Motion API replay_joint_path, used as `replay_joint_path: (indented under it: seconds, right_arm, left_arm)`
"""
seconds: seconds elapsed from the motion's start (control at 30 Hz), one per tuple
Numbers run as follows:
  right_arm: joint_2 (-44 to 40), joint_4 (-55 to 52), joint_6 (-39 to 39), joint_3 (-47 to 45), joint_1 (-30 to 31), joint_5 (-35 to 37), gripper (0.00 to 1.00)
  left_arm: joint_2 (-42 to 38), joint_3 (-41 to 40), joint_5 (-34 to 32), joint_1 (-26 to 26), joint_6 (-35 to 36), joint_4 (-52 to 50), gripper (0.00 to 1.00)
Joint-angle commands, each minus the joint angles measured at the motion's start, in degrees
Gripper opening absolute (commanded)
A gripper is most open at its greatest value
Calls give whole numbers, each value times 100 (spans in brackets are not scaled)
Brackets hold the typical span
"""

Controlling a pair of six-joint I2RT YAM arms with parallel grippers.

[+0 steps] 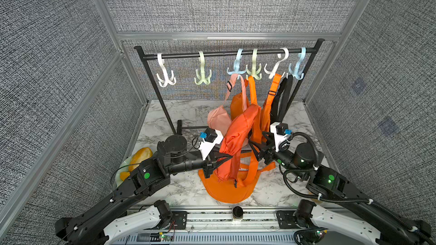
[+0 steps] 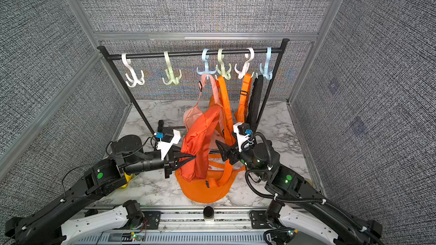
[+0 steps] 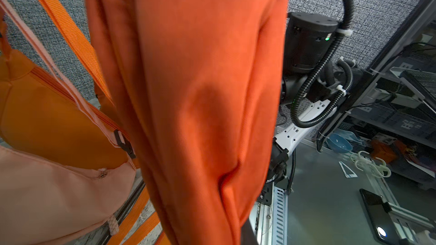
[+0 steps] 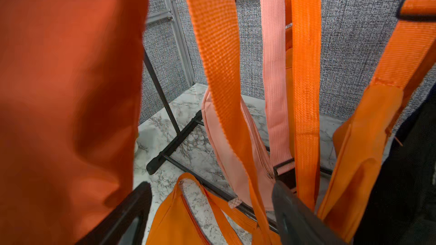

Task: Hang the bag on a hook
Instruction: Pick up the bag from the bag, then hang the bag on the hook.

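A red-orange bag [image 1: 238, 137] [image 2: 200, 137] is held up above the marble table. My left gripper [image 1: 225, 157] [image 2: 190, 156] is shut on its lower fabric, which fills the left wrist view [image 3: 200, 90] and hides the jaws there. My right gripper [image 1: 256, 149] [image 2: 221, 149] stands open just right of the bag. In the right wrist view an orange strap [image 4: 219, 67] hangs down between its spread fingers [image 4: 290, 208]. On the black rack [image 1: 219, 54], the white hook [image 1: 165, 76] and the green hook [image 1: 202, 74] at the left carry nothing.
A pink bag [image 1: 218, 119], two orange bags [image 1: 238, 104] and a black bag [image 1: 284, 95] hang from the right-hand hooks. Another orange bag [image 1: 228, 189] lies on the table at the front. Yellow items [image 1: 140, 156] sit on a plate at the left edge.
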Motion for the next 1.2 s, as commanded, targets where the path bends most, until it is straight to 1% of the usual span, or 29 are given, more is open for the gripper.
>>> replay_joint_path:
  seconds: [0.0, 0.23, 0.33, 0.5, 0.57, 0.6, 0.63, 0.67, 0.7, 0.73, 0.77, 0.8, 0.83, 0.87, 1.0, 1.1, 1.17]
  right_arm:
    - [-62, -114, 73, -98, -44, 313, 83]
    - [-144, -15, 238, -641, -205, 357, 82]
    - [-23, 181, 339, -860, -343, 85, 81]
    - [314, 437, 386, -975, -517, -246, 79]
    - [422, 518, 377, -991, -614, -466, 76]
    - [485, 550, 377, -983, -669, -606, 73]
    - [525, 559, 384, -972, -724, -723, 67]
    - [586, 544, 377, -935, -775, -862, 55]
    - [635, 514, 377, -893, -808, -961, 38]
    - [679, 471, 377, -850, -820, -1003, 23]
    - [719, 405, 369, -788, -822, -1020, 11]
    - [752, 341, 360, -732, -822, -1042, 3]
    - [766, 311, 351, -690, -822, -1068, 0]
    - [773, 288, 358, -652, -823, -1082, 0]
    - [876, 155, 305, -315, -831, -985, 0]
    - [1233, -45, 142, 308, -831, -1005, 0]
    - [1604, -178, 28, 903, -831, -1134, 0]
  left_arm:
    - [0, 45, 183, 6, 101, 134, 6]
    - [-48, -26, 224, 7, 39, 248, 6]
    - [-85, -26, 224, -2, 31, 273, 6]
    - [-165, -74, 198, 4, -4, 296, 6]
    - [-200, -102, 185, 6, -13, 308, 6]
    - [-225, -121, 173, 7, -26, 304, 6]
    - [-248, -138, 155, -1, -31, 309, 6]
    - [-282, -161, 111, 6, -31, 304, 6]
    - [-320, -187, 28, 1, -31, 301, 6]
    - [-352, -208, -59, 4, -31, 301, 6]
    - [-404, -250, -172, 5, -39, 301, 6]
    - [-456, -294, -323, 6, -40, 301, 6]
    - [-509, -342, -455, -1, -48, 305, 6]
    - [-579, -409, -616, 1, -48, 324, 6]
    - [-1128, -891, -1888, 7, -374, 520, 6]
    - [-1678, -1380, -2587, 6, -580, 683, 6]
    - [-1952, -1603, -2899, 3, -736, 676, 6]
